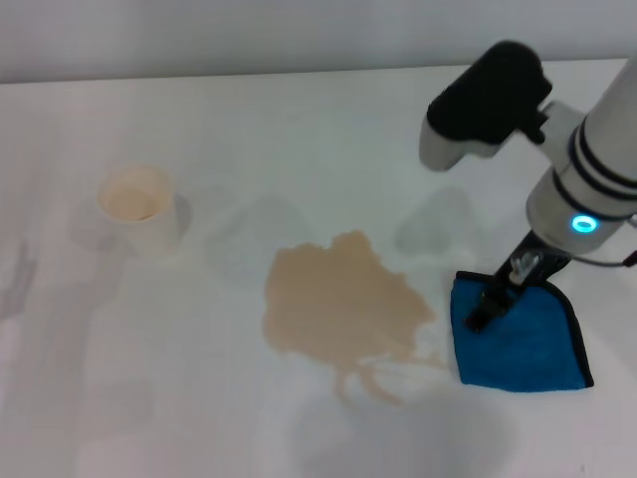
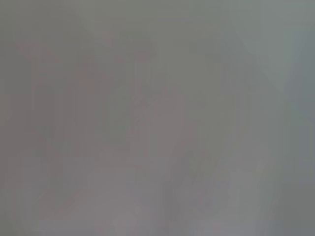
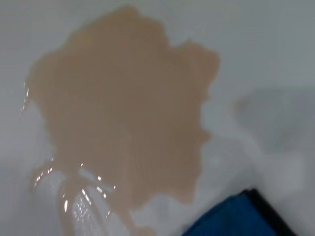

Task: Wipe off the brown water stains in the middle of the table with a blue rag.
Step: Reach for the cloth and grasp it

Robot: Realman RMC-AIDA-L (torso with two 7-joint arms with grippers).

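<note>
Blue rag [image 1: 523, 344], a small square bright-blue cloth w/ black stitched edging, is lying flat on the glossy white table [image 1: 299, 119], just right of the light-tan brown water stains [image 1: 343, 304]. Right gripper [image 1: 495, 302] is pressing onto the rag's stain-side corner; can't tell if jaws are clenched or released. Rag is looking soft, light, floppy, prob. best pinched near that corner, as it'll likely bunch.

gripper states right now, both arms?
Left gripper: not in view.
Right gripper: down on the blue rag, beside the brown water stains; open or shut cannot be told.
</note>
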